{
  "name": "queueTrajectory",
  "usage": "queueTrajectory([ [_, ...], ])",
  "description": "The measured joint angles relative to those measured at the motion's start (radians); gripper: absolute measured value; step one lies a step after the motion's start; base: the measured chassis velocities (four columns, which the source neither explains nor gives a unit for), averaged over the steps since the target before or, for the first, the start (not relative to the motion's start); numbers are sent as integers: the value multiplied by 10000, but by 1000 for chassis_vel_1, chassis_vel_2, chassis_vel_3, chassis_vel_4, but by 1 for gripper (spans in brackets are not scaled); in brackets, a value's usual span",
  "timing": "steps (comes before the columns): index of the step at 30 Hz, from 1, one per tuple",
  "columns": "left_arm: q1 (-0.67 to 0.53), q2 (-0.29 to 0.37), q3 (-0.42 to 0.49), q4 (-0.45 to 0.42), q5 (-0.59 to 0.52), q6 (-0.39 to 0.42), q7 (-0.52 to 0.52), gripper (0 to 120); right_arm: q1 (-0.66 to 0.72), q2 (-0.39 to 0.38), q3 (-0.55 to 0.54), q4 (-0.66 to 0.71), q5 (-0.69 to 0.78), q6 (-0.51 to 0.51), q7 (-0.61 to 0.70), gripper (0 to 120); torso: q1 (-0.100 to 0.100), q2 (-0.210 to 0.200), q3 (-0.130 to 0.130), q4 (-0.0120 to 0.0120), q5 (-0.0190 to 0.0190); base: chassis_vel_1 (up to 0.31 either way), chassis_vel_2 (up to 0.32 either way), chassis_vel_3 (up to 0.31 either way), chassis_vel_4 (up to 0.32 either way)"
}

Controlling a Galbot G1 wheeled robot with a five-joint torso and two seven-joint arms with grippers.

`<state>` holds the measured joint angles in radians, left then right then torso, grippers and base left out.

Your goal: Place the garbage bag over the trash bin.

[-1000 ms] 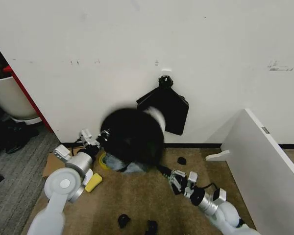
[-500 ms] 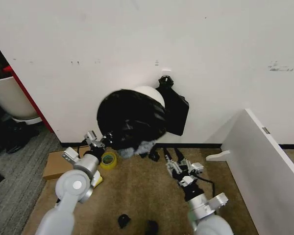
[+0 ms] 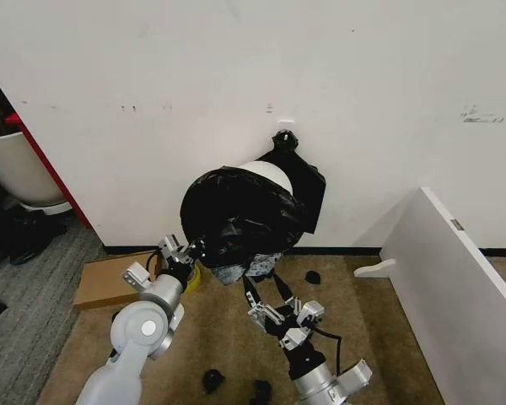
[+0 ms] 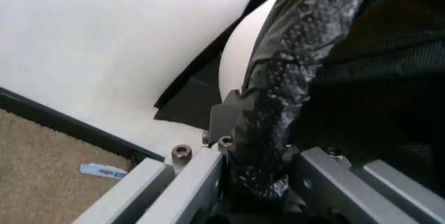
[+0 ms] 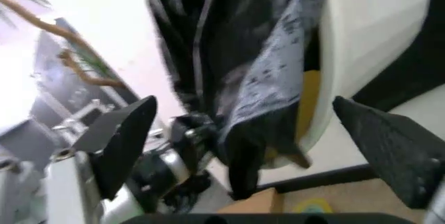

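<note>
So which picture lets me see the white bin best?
The head view: there the trash bin shows its rounded white side against the wall, mostly wrapped by the garbage bag. The left wrist view gives a narrow white strip beside the bag; the right wrist view gives one curved white side, close up.

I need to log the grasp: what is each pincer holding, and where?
Left pincer is shut on the garbage bag, at its bunched edge beside the trash bin. Right pincer is open, holding nothing.

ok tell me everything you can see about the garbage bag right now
The garbage bag is thin, glossy black plastic, crinkled, wrapped around most of the white trash bin, whose far end pokes out by the wall. The left gripper pinches its edge between shut fingers. Loose folds hang down toward the open right gripper.
</note>
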<state>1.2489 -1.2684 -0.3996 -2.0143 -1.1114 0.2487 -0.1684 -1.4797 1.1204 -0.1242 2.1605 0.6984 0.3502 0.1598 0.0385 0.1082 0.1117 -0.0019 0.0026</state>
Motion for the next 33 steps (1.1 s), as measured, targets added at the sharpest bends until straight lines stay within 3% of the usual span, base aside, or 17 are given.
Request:
queueTrajectory([
  [5, 40, -6, 35, -20, 45, 4, 41, 0, 162, 126, 59, 0, -738, -185, 1328, 75, 0, 0, 0, 1, 0, 0, 0, 0, 0],
  [10, 72, -25, 73, -95, 77, 18, 56, 0, 87, 118, 112, 126, -1535, -654, 2598, 52, 0, -1, 0, 0, 1, 0, 0, 0, 0],
  [12, 74, -33, 80, -105, 83, 22, 56, 0, 79, 118, 112, 130, -1560, -691, 2666, 50, 0, -1, 0, 0, 0, 0, 0, 0, 0],
  [15, 102, -56, 93, -181, 112, 35, 54, 0, -14, 92, 100, 162, -1601, -721, 2709, 36, 0, 0, 0, 0, 1, 0, 0, 0, 0],
  [26, 213, 45, -163, -262, 41, 22, -42, 0, -409, -105, -116, 304, -1004, -127, 663, 0, 0, -2, 0, 0, 0, 0, 0, 0, 0],
  [33, 223, 45, -310, -370, -302, 15, -188, 0, -643, -399, -9, -136, -958, 173, -977, 0, 0, -2, 0, 0, 0, 0, 0, 0, 0],
])
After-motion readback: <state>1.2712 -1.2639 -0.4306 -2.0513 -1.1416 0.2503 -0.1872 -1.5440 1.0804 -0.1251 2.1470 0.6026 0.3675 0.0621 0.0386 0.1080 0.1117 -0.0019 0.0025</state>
